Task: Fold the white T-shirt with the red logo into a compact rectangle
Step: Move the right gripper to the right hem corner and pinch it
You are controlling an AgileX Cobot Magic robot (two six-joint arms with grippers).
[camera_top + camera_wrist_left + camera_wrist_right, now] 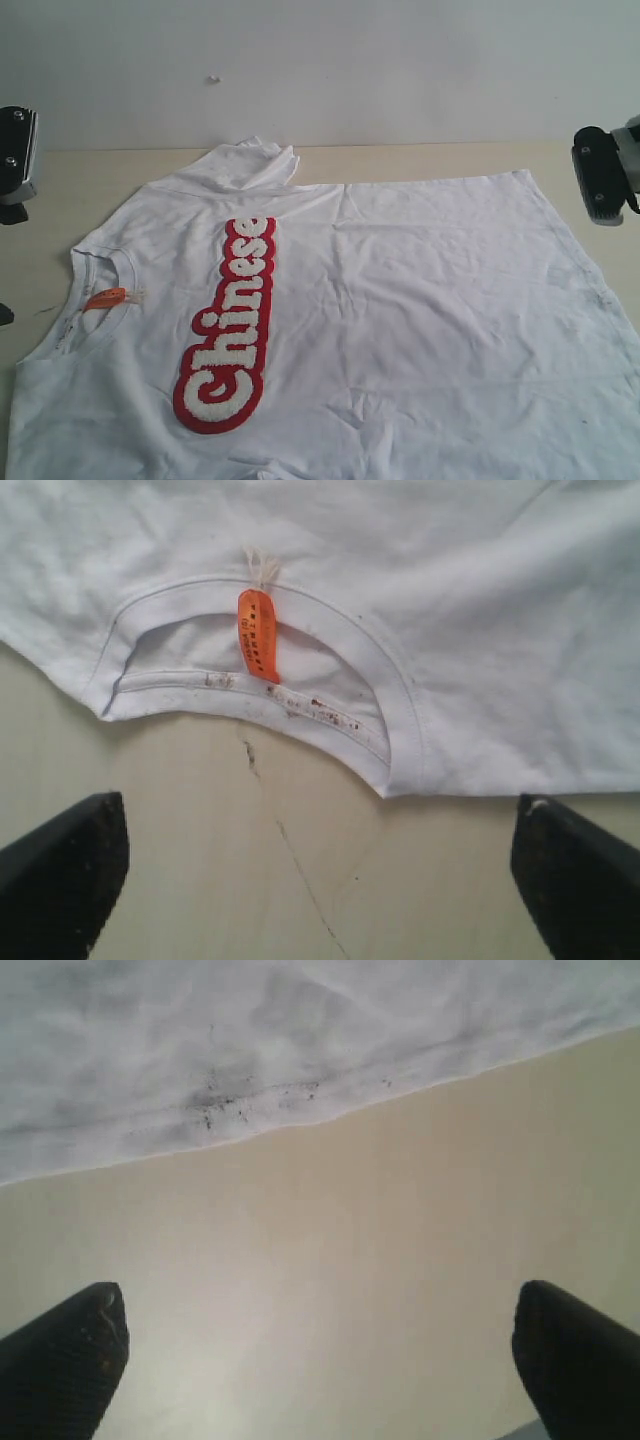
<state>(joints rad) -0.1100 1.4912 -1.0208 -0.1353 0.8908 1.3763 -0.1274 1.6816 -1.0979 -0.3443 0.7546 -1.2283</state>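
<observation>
The white T-shirt [400, 300] lies spread flat on the table, front up, collar [95, 265] to the left and hem to the right. The red logo [232, 325] runs in a strip down the chest. One sleeve [255, 165] is bunched at the far side. My left gripper [320, 880] hangs open over bare table just short of the collar [300, 705] and its orange neck tag [258, 632]. Over bare table by the speckled hem [250, 1110], my right gripper [320, 1360] is open. Neither touches the cloth.
The beige table [420, 160] shows bare strips behind the shirt and at both ends. A white wall [320, 60] stands behind. A thin crack [300, 870] runs across the tabletop below the left gripper. The shirt's near part runs out of the exterior view.
</observation>
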